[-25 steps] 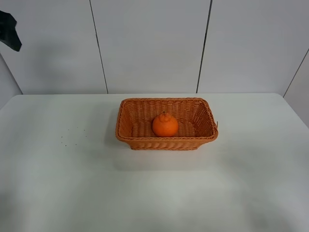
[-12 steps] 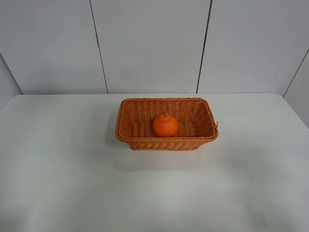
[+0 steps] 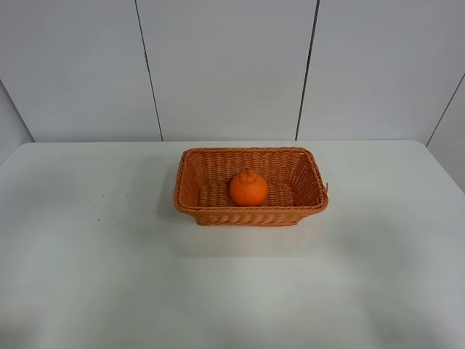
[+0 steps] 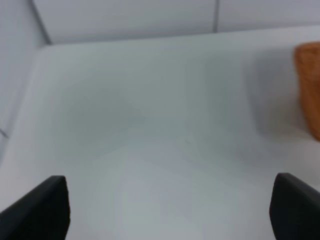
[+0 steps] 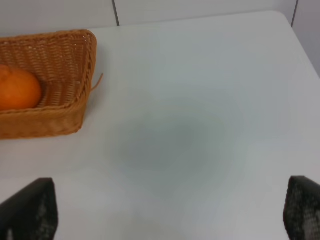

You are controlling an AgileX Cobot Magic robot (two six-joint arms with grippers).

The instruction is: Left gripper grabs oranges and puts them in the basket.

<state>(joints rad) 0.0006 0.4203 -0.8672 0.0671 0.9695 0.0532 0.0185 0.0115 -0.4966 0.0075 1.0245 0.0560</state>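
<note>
The orange (image 3: pixel 248 188), round with a knob on top, lies inside the woven wicker basket (image 3: pixel 190 174) at the middle of the white table. Neither arm shows in the exterior high view. In the left wrist view my left gripper (image 4: pixel 167 210) is open and empty, its two black fingertips (image 4: pixel 40 207) wide apart above bare table, with only a corner of the basket (image 4: pixel 310 85) at the picture's edge. In the right wrist view my right gripper (image 5: pixel 167 210) is open and empty, away from the basket (image 5: pixel 65 105) and the orange (image 5: pixel 19 89).
The white table (image 3: pixel 109 276) has a few small dark specks (image 3: pixel 94 207) left of the basket. A grey panelled wall (image 3: pixel 225 65) stands behind the table's far edge.
A dark part of the left arm that showed at the upper left edge of the exterior view one second ago has left the picture. The orange and basket have not moved.
</note>
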